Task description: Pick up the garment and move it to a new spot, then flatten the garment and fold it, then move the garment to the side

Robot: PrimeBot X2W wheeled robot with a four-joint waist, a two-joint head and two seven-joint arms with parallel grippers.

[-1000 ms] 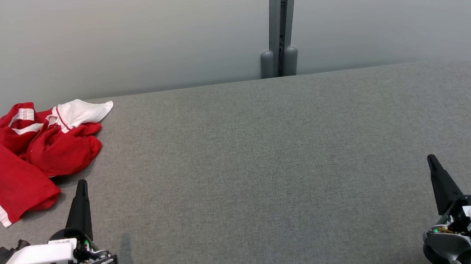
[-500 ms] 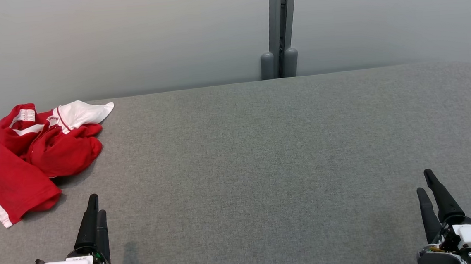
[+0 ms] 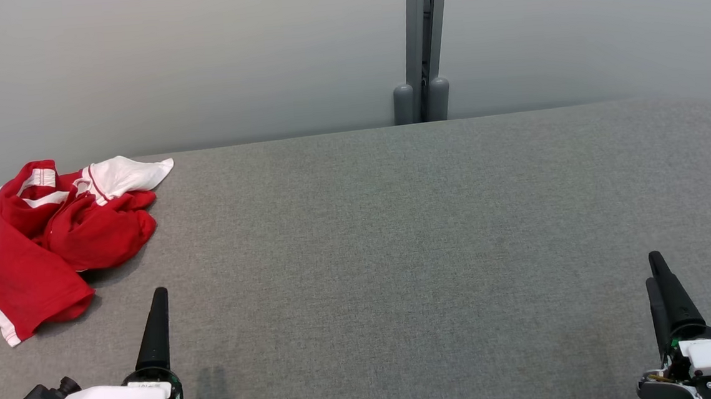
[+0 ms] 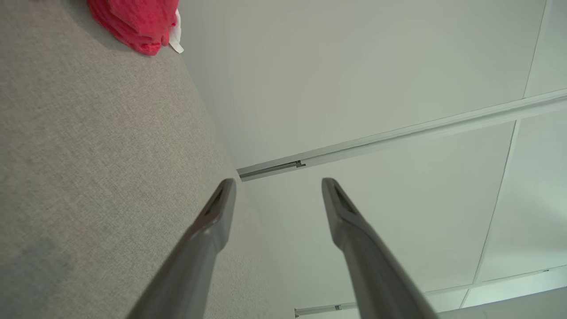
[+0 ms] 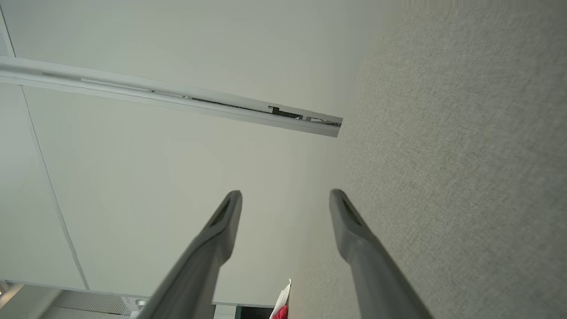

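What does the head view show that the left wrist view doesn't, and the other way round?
Head view: the whole crumpled red and white garment and the right claw, low on the right. Left wrist view: the left claw seen from behind, its two fingers standing clearly apart. Both: the grey table, the pale wall and an edge of the garment.

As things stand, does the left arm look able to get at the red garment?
Probably yes: the left gripper, jaws open, is near the garment on the left of the table, with bare surface between them and nothing in the way.
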